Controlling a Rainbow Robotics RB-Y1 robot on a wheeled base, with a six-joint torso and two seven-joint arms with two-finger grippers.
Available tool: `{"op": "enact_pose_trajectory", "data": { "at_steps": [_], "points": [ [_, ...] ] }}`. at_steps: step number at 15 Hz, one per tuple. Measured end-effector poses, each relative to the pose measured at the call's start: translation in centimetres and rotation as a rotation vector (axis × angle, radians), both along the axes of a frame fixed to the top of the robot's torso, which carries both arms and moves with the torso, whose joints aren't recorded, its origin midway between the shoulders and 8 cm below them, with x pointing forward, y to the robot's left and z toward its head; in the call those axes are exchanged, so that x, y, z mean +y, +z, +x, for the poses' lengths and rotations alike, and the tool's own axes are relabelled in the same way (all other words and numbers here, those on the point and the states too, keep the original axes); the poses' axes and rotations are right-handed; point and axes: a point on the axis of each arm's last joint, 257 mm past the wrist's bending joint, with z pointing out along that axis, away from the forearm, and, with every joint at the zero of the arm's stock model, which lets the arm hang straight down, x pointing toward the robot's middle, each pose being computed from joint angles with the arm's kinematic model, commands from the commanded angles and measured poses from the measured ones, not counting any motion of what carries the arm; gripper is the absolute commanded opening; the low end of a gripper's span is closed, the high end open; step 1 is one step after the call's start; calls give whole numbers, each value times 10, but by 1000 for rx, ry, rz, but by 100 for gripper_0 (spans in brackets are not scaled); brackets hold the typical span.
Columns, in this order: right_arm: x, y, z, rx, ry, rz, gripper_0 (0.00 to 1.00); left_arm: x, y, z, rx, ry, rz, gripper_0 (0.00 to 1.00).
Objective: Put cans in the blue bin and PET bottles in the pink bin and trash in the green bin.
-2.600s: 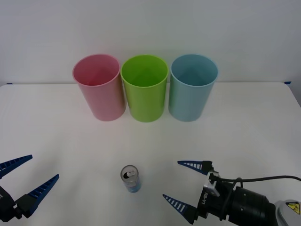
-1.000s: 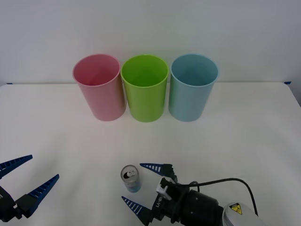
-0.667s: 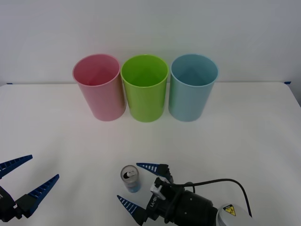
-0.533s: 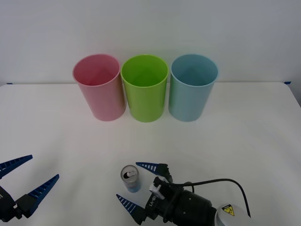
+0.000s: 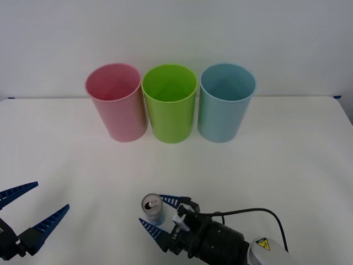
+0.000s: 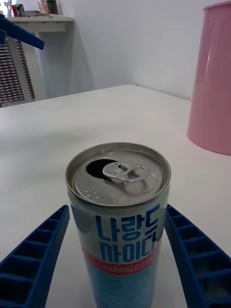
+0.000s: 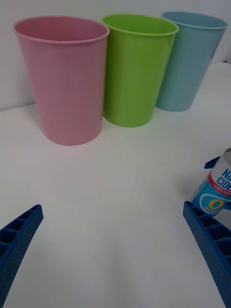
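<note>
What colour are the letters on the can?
Blue letters on the can, above a red band; the right wrist view shows it best.

The right gripper (image 5: 159, 213) sits low near the front edge, fingers spread wide apart. The left gripper (image 5: 34, 211) waits off to its left, fingers likewise apart.

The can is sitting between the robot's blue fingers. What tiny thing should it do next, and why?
Probably close the right gripper on the can. The can stands upright between its open fingers, one on each side, with small gaps left. It isn't held yet, and the blue bin waits farther back.
</note>
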Motion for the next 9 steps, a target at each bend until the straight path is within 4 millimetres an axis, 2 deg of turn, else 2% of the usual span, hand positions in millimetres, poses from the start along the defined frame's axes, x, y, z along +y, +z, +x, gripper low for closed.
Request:
{"op": "enact_pose_trajectory", "data": {
  "at_steps": [9],
  "points": [
    [-3,0,1,-1,-8,4,0,0,0,0,0,0,0,100]
  ]
}}
